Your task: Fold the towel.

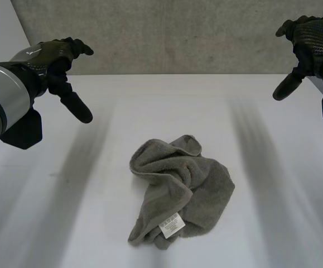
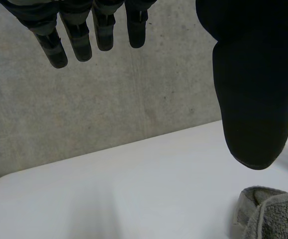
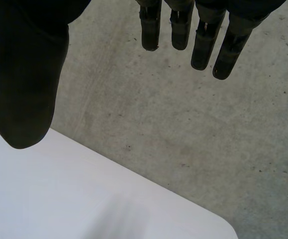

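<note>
Tag: white care tag [image 1: 172, 225] faces up at the towel's near edge.
Towel: grey terry towel [image 1: 181, 190] lies in a crumpled heap at mid-table, nearer the front than the back. Edges are rolled over and layers bunched, w/ no clean crease anywhere. One rumpled corner also peeks in below the thumb in the left wrist view.
Table: white table [image 1: 273, 223] is bare round the heap, and the towel lies straight on it.
Containers: none w/ the towel; no bin, tray or basket to report, so nothing is held in anything.
Left hand: left hand [image 1: 52, 58] hangs in the air over the table's left side, beyond the towel and well apart from it. Fingers [image 2: 84, 42] are straight and a little spread, thumb [image 2: 255, 99] is out wide, nothing held.
Right hand: right hand [image 1: 314, 39] hovers high over the table's right side, likewise well apart from the towel. Its fingers are straight, set apart from the thumb, and empty.
Wall: rough concrete wall [image 1: 178, 33] closes the scene behind the table.
Done: nothing, by the look of it; no fold made, and the cloth is not yet spread flat.
Left: approx. the whole job. The hands must come down, find corners or edges, flatten the heap, then fold. Est. progress: nil.
</note>
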You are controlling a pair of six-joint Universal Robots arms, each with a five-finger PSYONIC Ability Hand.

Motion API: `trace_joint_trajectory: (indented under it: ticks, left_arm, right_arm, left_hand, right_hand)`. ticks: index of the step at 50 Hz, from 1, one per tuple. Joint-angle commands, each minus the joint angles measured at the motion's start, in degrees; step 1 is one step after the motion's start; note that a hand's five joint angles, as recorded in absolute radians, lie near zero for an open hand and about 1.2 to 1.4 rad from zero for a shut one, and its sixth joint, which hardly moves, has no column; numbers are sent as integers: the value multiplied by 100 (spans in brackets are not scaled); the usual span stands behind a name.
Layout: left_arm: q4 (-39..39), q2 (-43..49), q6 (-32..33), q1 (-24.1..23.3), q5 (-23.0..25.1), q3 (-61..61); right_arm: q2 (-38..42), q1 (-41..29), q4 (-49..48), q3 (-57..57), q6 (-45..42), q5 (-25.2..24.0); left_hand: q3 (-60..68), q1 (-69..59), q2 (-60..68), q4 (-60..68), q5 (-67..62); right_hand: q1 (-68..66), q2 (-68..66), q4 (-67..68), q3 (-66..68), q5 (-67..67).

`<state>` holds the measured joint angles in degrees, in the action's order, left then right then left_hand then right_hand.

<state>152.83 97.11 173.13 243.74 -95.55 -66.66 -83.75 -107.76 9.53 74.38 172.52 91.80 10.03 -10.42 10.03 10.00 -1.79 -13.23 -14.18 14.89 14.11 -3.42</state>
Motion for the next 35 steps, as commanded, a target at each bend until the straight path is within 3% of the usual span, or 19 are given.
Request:
trace_joint_trajectory:
  ticks: [1,22,32,34,35]
  left_arm:
    - [141,-69,-130,24,10,-23]
    - [344,334,-244,-37,54,-49]
    - [388,1302,-649,-230,98,47]
    - [396,1486,-675,-266,151,100]
    - [405,1660,-710,-309,255,179]
  right_arm:
    - [95,0,329,-81,-16,-215]
    - [377,238,453,-222,-210,-523]
    - [1194,334,629,-266,-1115,-1384]
    - [1422,352,786,-249,-1211,-1970]
    - [1423,352,787,-248,-1212,-1973]
  left_hand:
    - [153,-113,153,156,23]
    - [204,-164,204,207,-28]
    - [221,-181,221,224,-45]
    - [238,-198,238,240,-62]
    - [238,-198,238,240,-62]
  right_hand:
    - [323,418,-489,-411,342]
    - [323,418,-489,-411,342]
    - [323,418,-489,-411,342]
    - [298,393,-464,-387,317]
    - [297,393,-464,-386,316]
